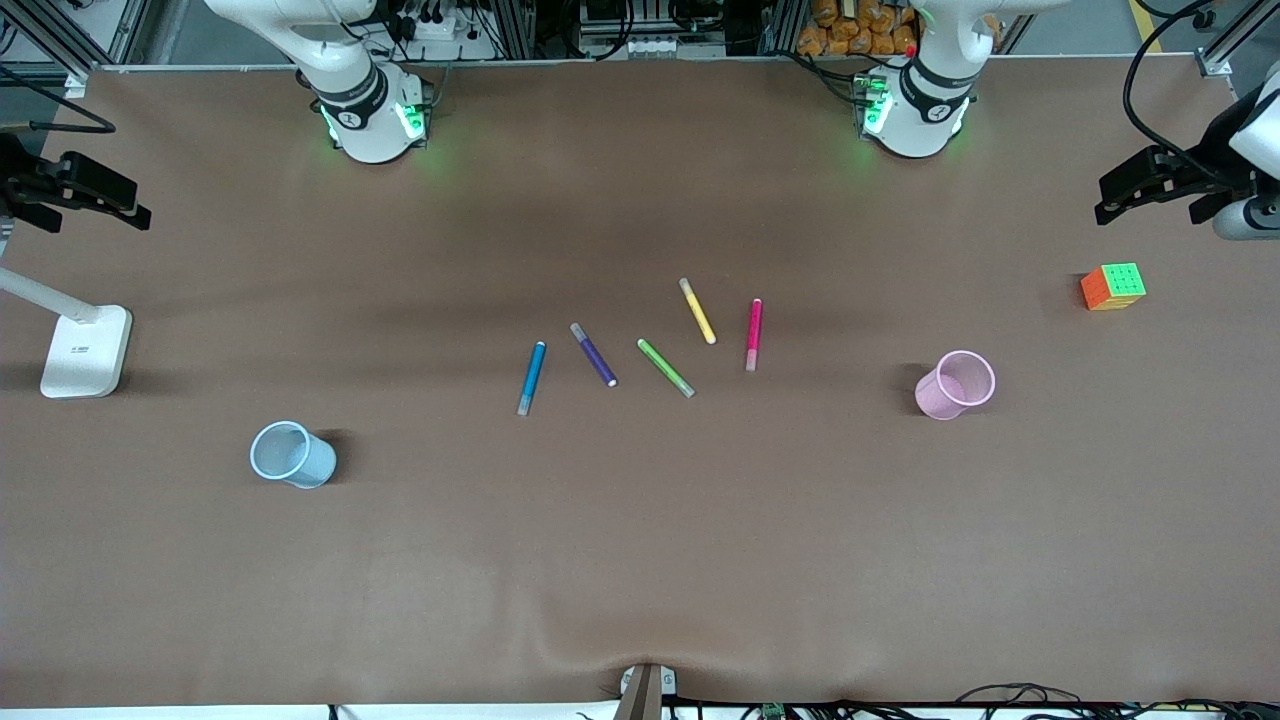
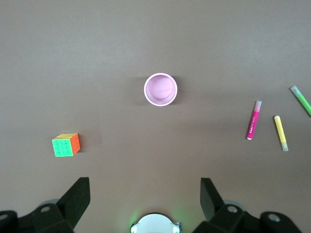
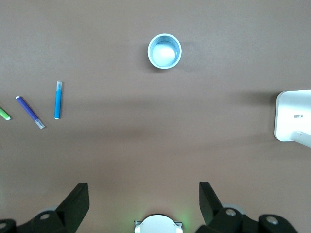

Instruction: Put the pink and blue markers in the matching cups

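Front view: nothing picked up yet, 1st step = grab pen. Pink marker (image 1: 754,334) lies flat mid table, nearly straight toward camera, pale tip nearer cam; pink cup (image 1: 955,385) toward left arm's end. Blue marker (image 1: 531,377) flat too, slight slant, pale tip nearer cam; blue cup (image 1: 292,454) toward right arm's end. Left gripper (image 2: 145,194) + right gripper (image 3: 144,196) wait high at table ends, fingers wide apart, holding nothing. Next: go down over pen, fingers across its thin side

Markers (image 1: 640,345): mid-bench (image 1: 640,560), side by side.
Cups: one (image 1: 293,454) toward right arm's end, one (image 1: 955,384) toward left arm's.
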